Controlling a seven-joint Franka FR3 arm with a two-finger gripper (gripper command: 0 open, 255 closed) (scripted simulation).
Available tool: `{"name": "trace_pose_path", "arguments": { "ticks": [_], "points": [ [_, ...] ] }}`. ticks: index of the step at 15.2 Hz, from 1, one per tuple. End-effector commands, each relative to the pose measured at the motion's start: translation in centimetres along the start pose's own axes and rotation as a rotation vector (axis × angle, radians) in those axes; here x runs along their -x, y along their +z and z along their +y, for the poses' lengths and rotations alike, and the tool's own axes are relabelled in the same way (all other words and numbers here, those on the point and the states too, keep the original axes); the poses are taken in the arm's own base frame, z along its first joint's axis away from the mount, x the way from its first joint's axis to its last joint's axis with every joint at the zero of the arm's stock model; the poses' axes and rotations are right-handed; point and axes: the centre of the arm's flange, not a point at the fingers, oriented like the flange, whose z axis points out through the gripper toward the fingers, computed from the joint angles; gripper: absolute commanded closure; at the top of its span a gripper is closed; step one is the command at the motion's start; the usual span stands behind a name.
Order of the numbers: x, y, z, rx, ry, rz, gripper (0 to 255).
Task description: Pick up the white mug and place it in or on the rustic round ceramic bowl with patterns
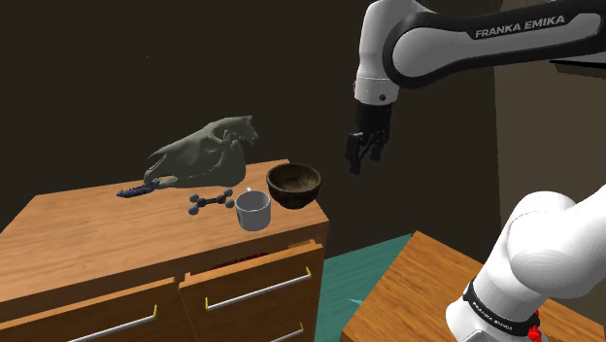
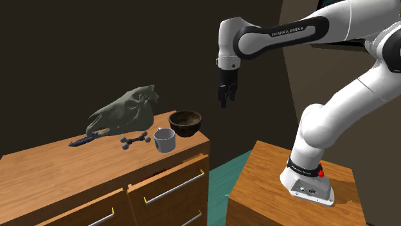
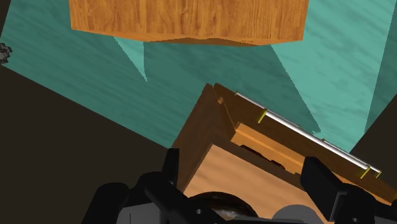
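I log gripper (image 1: 362,155) released, fingers (image 3: 318,177) apart, empty, up above the bowl (image 1: 293,185) and to its side; mug (image 1: 252,210) upright just beside the bowl, both on the dresser (image 1: 78,233)

Rises in a white curve at the shoulder view's lower right, bends high, stretches the forearm (image 1: 486,37) level toward that view's left. Turns the wrist (image 1: 375,89) down, hangs the black tool (image 1: 360,155) vertical in mid-air. Holds the fingers (image 3: 173,168) apart, clasping nothing
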Motion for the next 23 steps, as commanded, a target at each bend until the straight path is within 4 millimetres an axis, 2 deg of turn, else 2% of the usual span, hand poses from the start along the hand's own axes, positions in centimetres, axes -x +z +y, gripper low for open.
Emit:
{"name": "trace_pose_path", "arguments": {
  "ticks": [1, 23],
  "points": [
    [-2.1, 0.8, -1.8, 0.001, 0.002, -0.003, 0],
    [-22.9, 11.4, -20.3, 0.026, 0.025, -0.047, 0]
  ]
}}
